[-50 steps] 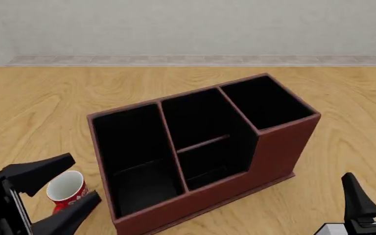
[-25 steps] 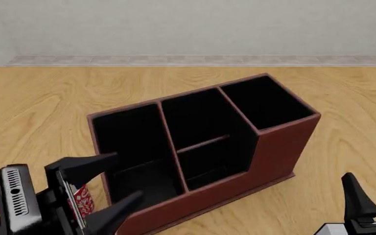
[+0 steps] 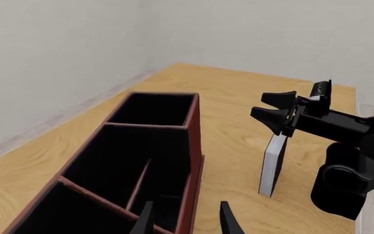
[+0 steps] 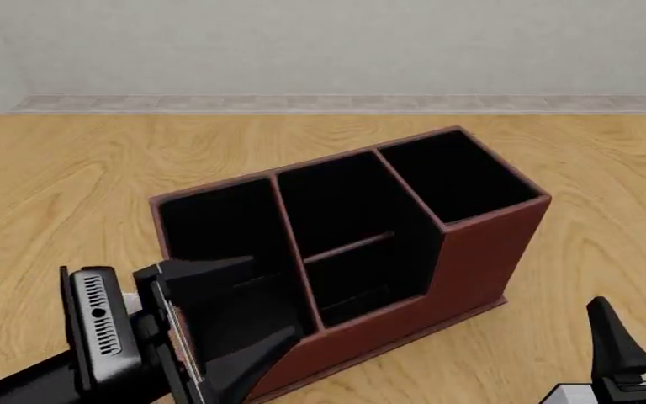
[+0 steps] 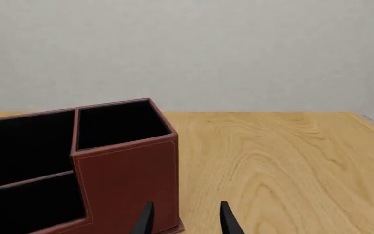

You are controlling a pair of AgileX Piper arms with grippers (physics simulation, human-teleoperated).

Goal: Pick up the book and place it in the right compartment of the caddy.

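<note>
The book (image 3: 270, 165) stands upright on the desk (image 4: 76, 168), on the arms' side of the caddy (image 4: 480, 252) and off toward its narrow end. It shows best in the left wrist view; the front view cuts it off.

It is a thick hardback, so I judge it stiff and fairly heavy for its size. The plain black cover is probably a little slick, and standing on its lower edge it could topple at a sideways nudge. The best hold looks to be across its thickness, pads flat on the two covers near the top, which would keep it hanging vertical for the drop into the right compartment (image 4: 458, 177). That compartment is empty, and its square mouth leaves little slack.

The right end effector (image 3: 274, 108) hangs just above the book's top edge, level rather than pointing down. Its fingers are spread, with nothing between them. The left end effector (image 4: 245, 316) is also released. It reaches over the caddy's wide, low-fronted end, well away from the book.
</note>
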